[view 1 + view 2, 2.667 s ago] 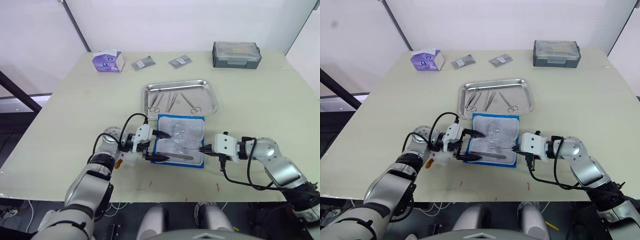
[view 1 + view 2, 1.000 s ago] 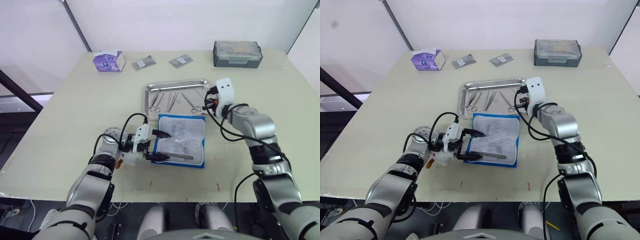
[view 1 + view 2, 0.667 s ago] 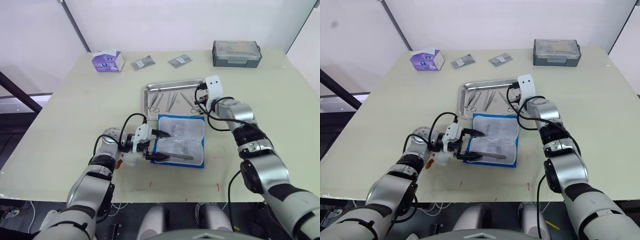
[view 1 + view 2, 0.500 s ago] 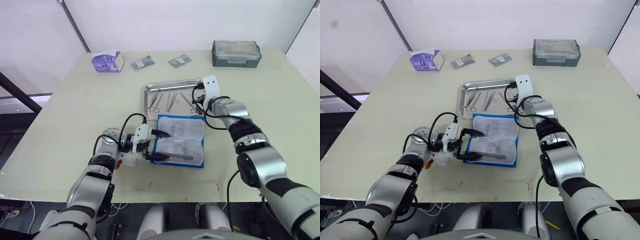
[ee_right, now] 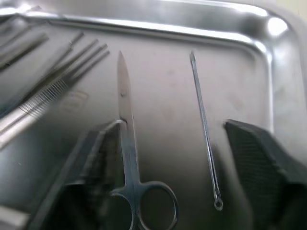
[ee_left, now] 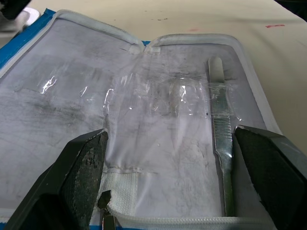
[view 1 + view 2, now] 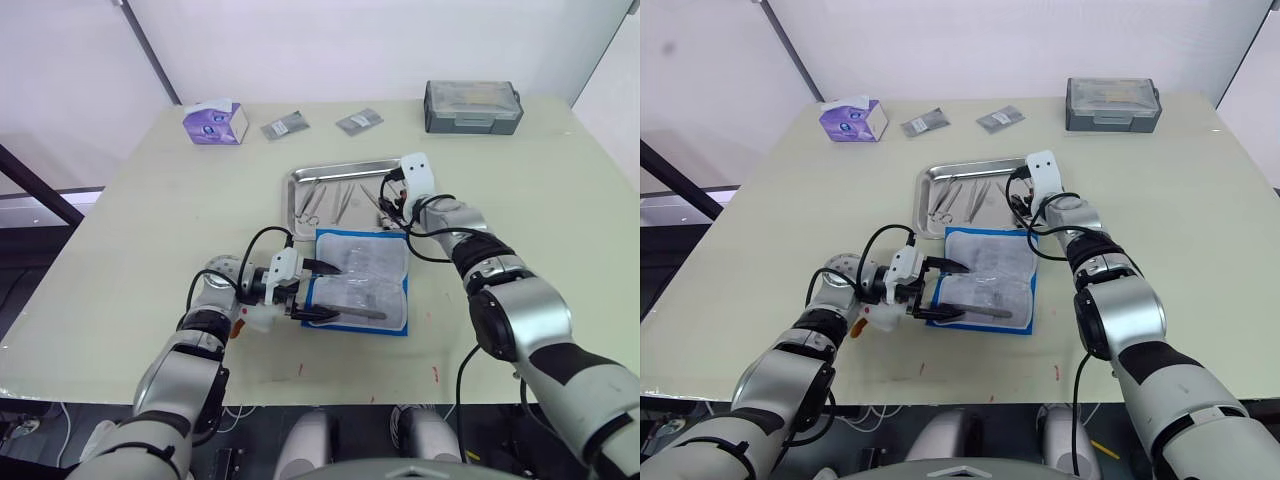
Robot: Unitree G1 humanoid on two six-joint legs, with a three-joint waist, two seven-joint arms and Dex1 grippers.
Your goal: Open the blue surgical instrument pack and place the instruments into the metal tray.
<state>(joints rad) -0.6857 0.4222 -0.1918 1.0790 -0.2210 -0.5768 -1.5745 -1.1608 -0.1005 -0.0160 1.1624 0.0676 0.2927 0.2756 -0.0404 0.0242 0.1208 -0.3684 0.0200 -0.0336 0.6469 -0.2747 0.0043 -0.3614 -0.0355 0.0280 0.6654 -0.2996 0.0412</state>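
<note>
The blue surgical instrument pack (image 7: 361, 283) lies open on the surface (image 7: 150, 220), directly in front of the metal tray (image 7: 362, 167), its grey clear-pocket lining facing up. One slim silver instrument (image 6: 221, 143) rests in a pocket at the pack's near edge. The left hand (image 7: 312, 290) sits at the pack's left edge, fingers (image 6: 84, 163) spread wide and holding nothing. The right hand (image 5: 184, 177) hovers over the tray's right half, open and empty, above the scissors (image 5: 129, 158) and a thin probe (image 5: 204, 129). Further instruments (image 7: 322, 200) lie in the tray's left half.
</note>
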